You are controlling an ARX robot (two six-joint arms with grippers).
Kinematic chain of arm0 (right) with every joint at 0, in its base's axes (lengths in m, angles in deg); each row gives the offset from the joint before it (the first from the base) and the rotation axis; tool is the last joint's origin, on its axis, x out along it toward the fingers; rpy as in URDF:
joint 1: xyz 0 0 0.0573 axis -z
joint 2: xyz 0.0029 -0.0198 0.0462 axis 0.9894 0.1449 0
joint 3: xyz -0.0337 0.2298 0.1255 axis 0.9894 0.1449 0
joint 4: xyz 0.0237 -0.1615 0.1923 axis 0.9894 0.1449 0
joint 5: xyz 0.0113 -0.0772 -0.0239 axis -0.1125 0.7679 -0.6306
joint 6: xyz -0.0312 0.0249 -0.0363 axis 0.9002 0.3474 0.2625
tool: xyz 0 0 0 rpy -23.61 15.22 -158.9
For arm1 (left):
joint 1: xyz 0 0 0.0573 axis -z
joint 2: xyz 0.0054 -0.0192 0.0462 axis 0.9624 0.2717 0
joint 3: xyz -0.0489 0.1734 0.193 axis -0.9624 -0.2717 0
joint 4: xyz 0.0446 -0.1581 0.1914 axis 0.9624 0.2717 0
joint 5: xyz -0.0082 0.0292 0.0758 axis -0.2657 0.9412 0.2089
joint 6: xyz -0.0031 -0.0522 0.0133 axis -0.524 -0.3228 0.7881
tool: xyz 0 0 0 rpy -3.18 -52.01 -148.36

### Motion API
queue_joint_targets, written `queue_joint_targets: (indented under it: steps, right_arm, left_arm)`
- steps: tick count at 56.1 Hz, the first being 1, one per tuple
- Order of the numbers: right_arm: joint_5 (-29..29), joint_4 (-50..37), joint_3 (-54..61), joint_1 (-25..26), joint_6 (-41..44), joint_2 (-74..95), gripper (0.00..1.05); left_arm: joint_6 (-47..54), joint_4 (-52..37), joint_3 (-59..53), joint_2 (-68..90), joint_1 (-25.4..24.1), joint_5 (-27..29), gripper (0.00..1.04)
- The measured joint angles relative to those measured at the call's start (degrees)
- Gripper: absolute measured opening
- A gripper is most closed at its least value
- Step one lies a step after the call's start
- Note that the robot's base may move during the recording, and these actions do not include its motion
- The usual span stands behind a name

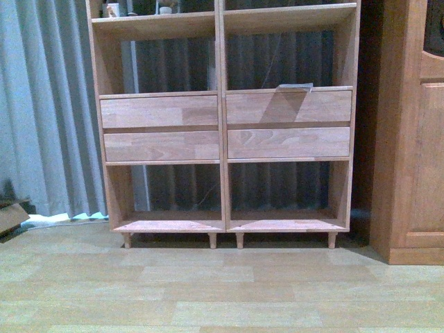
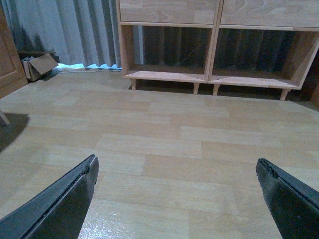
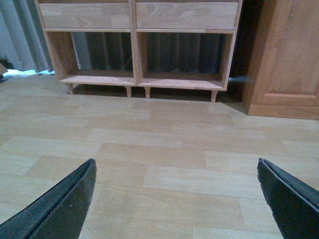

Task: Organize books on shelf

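Observation:
The shelf point(image 1: 159, 111) stands straight ahead on short legs, with four plain drawer fronts and open compartments above and below. Its lower compartments show in the left wrist view point(image 2: 214, 50) and the right wrist view point(image 3: 134, 50) and hold nothing. A thin flat greyish thing point(image 1: 295, 87) lies on the board above the right drawers; I cannot tell whether it is a book. No other book is in view. My left gripper point(image 2: 175, 160) is open and empty over the bare floor. My right gripper point(image 3: 176, 161) is open and empty too. Neither arm shows in the front view.
A darker reddish-brown cabinet point(image 1: 416, 139) stands right of the shelf and also shows in the right wrist view point(image 3: 284, 55). Grey curtains point(image 1: 41, 104) hang behind and to the left. A cardboard box point(image 2: 40, 64) lies by the curtain. Small items point(image 1: 114, 8) sit on the shelf's upper board.

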Motion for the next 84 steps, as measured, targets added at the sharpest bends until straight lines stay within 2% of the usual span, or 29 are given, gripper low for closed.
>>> queue_joint_targets:
  steps: [84]
  right_arm:
    - [0.0, 0.0, 0.0, 0.0, 0.0, 0.0, 0.98]
  left_arm:
    - [0.0, 0.0, 0.0, 0.0, 0.0, 0.0, 0.97]
